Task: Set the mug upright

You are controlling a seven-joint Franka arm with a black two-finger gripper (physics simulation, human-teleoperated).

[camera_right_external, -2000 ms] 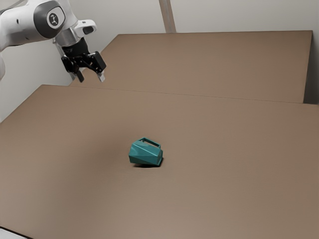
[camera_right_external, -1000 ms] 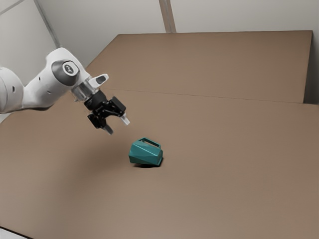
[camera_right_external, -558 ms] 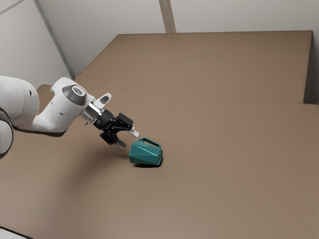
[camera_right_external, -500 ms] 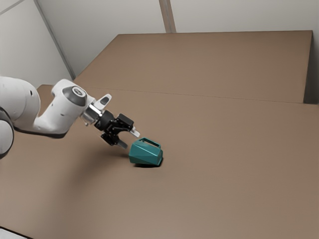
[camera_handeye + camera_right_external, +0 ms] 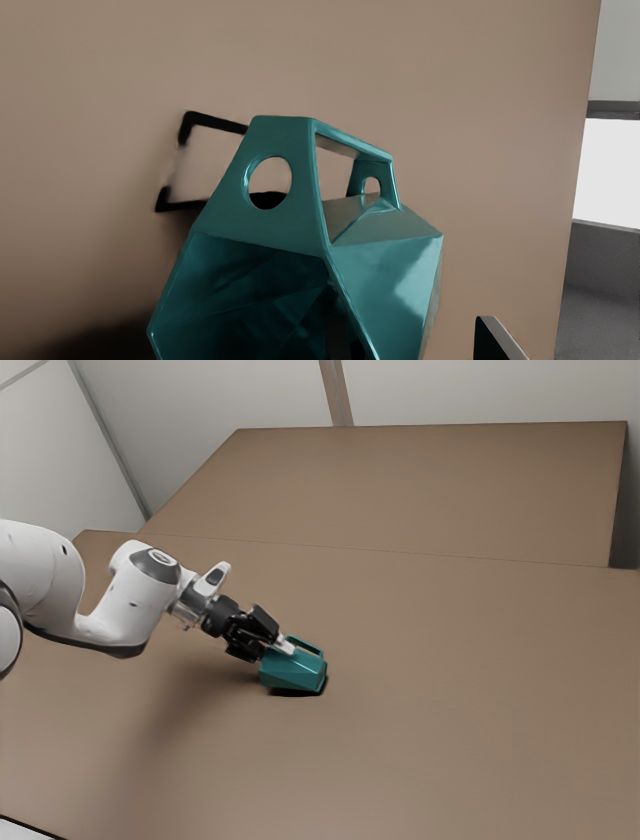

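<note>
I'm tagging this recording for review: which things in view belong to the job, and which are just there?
Part of the job:
- teal mug, on its side, to be set upright
- gripper, open at the mug
- table, under the mug

Just there:
- pale wall
- brown strip on the wall

- No words, labels, brand names, numbers or signs can be read.
- On the arm's [image 5: 105, 622] grey joint cap [image 5: 150, 570], in the exterior view, sits a small round mark [image 5: 161, 558], too small to make out as a letter or logo.
</note>
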